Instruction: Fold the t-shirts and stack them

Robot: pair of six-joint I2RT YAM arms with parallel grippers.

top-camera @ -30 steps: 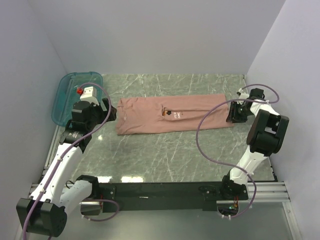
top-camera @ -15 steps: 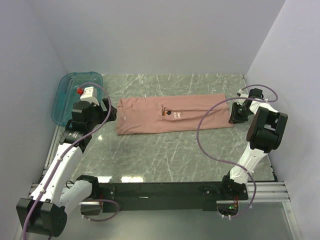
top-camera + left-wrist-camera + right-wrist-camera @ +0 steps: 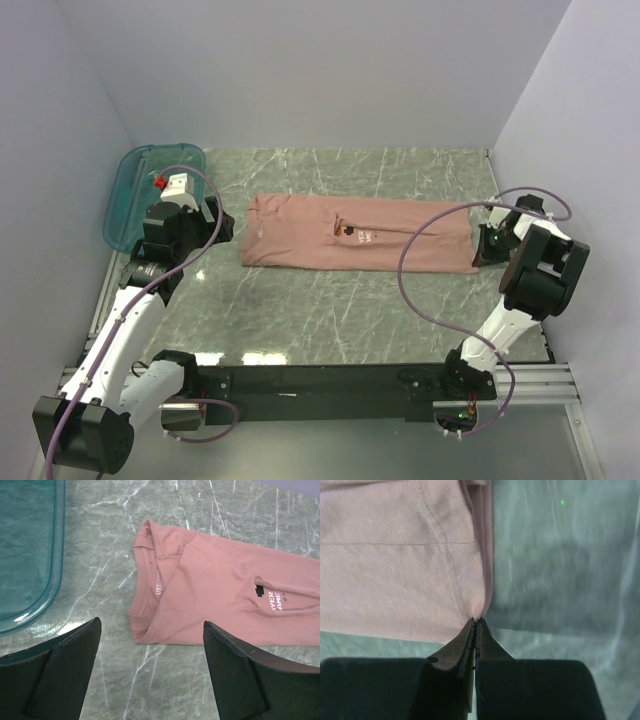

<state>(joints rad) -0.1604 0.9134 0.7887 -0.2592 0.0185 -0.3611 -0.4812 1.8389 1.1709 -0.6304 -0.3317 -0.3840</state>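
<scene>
Across the middle of the tabletop [image 3: 330, 320], the t-shirt [image 3: 360, 236] is laid folded lengthwise, its hem corner by the right edge pinched in the clenched right end effector [image 3: 475, 624], the left end effector [image 3: 151, 625] held released; crosswise folds are judged outstanding.

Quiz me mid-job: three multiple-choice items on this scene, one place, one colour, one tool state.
1. Where does the teal translucent plastic bin sit?
A. far-left corner of the green marble table
B. beside the right arm
C. at the near edge
2. What colour is the chest lettering on the salmon-pink cotton t-shirt?
A. black
B. white
C. yellow
3. How is the right tool?
A. wide open
B. holding the bin
C. shut on the t-shirt's hem
Answers: 1 A, the top view shows it there; 2 B, the left wrist view shows white letters; 3 C, the right wrist view shows it pinching the hem corner.
</scene>
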